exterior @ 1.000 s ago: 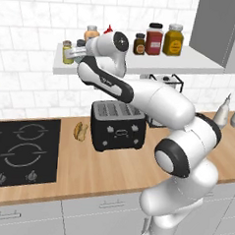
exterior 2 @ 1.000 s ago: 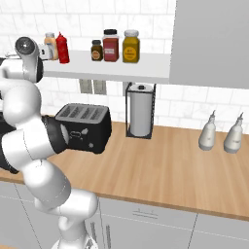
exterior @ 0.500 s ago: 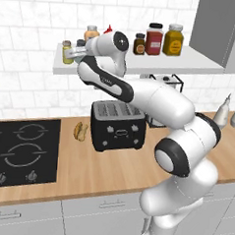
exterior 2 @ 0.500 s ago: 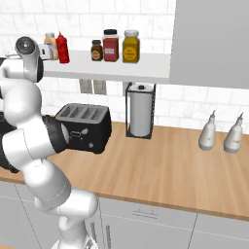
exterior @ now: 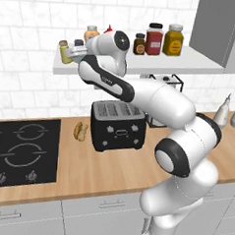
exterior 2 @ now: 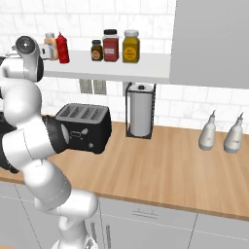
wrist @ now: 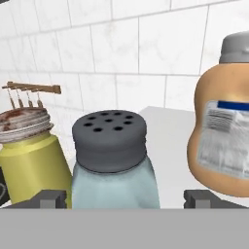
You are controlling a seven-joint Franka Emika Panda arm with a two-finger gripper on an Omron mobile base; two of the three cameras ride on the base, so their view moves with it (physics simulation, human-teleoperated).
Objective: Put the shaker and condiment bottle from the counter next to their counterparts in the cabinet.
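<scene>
The gripper (wrist: 116, 199) stands with jaws apart around the shaker (wrist: 113, 163). It looks light, rigid, smooth; hold its pale body below the cap.

The small see-through pale blue shaker (wrist: 115, 170) has a dark grey cap with black holes. Beside it, the round yellow-green shaker (wrist: 30, 165) has a silver cap with brown marks. The fat peach-orange bottle (wrist: 223, 131) has a grey cap and a white label with a blue stripe. The pointed bright red squeeze bottle (exterior 2: 62, 47) is red all over. The flat shelf board (exterior 2: 121, 68) is pale grey-white. The long wooden worktop (exterior 2: 160, 170) is light brown. The boxy toaster (exterior: 119, 125) is black. The wall tiles (wrist: 121, 53) are white with faint grey streaks.
</scene>
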